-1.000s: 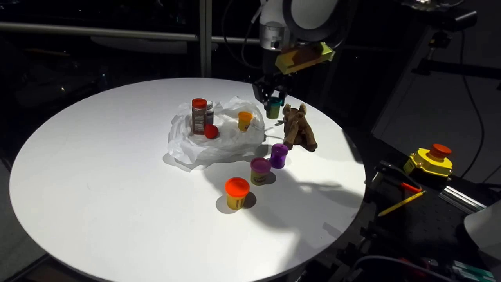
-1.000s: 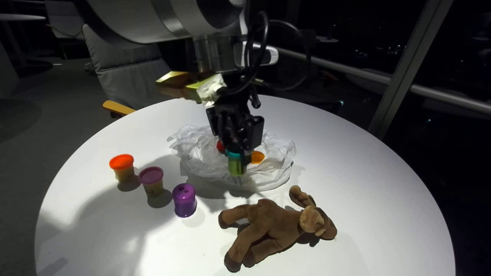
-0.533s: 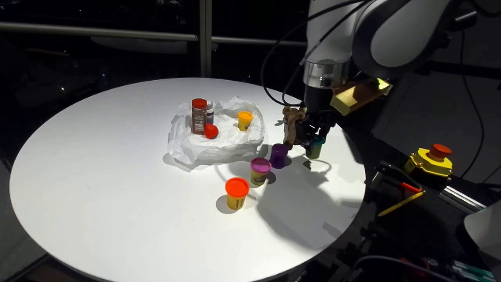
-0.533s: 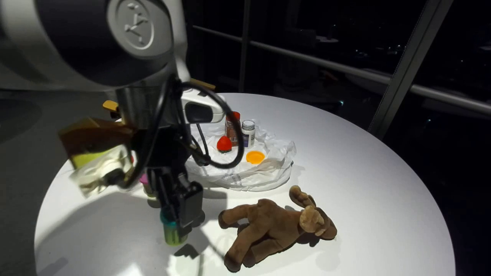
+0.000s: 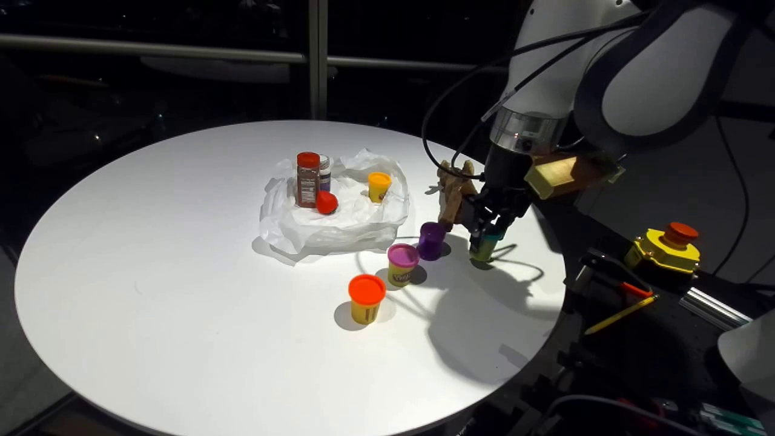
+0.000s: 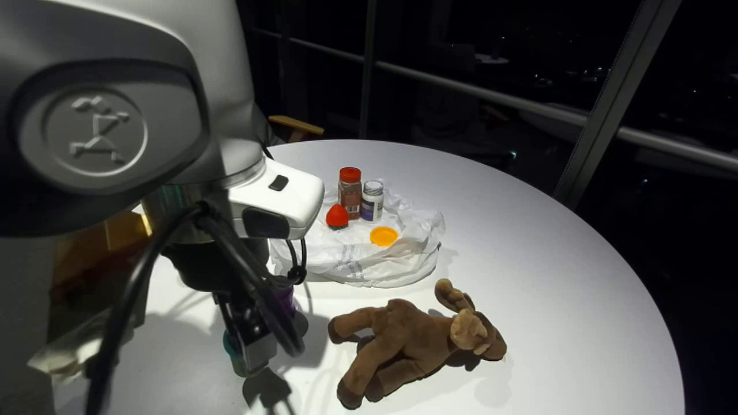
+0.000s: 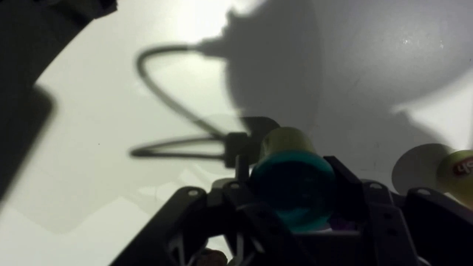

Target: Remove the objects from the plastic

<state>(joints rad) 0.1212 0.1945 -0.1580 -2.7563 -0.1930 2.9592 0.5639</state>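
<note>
My gripper (image 7: pixel 290 166) is shut on the teal-lidded cup (image 7: pixel 295 184), a finger on either side of its lid. In an exterior view that cup (image 5: pixel 483 251) hangs tilted, low over the table beside the purple cup (image 5: pixel 431 242); whether its base touches is unclear. On the wrinkled plastic (image 5: pixel 339 230) stand the red-capped brown jar (image 5: pixel 307 191), a white jar (image 6: pixel 372 202), a red item (image 5: pixel 327 203) and a yellow cup with an orange lid (image 5: pixel 379 186). The brown animal figure (image 6: pixel 403 334) lies on the table, partly behind my gripper in an exterior view.
A pink-lidded cup (image 5: pixel 402 266) and an orange-red-lidded cup (image 5: pixel 366 298) stand in a row with the purple one on the round white table (image 5: pixel 181 303). Beyond its edge a yellow and red device (image 5: pixel 665 249) rests on a dark surface.
The gripper has carried the teal cup away from beside the plastic, past the animal figure, and down close to the table. Over the last half second the wrist has tilted. Other objects stay put.
</note>
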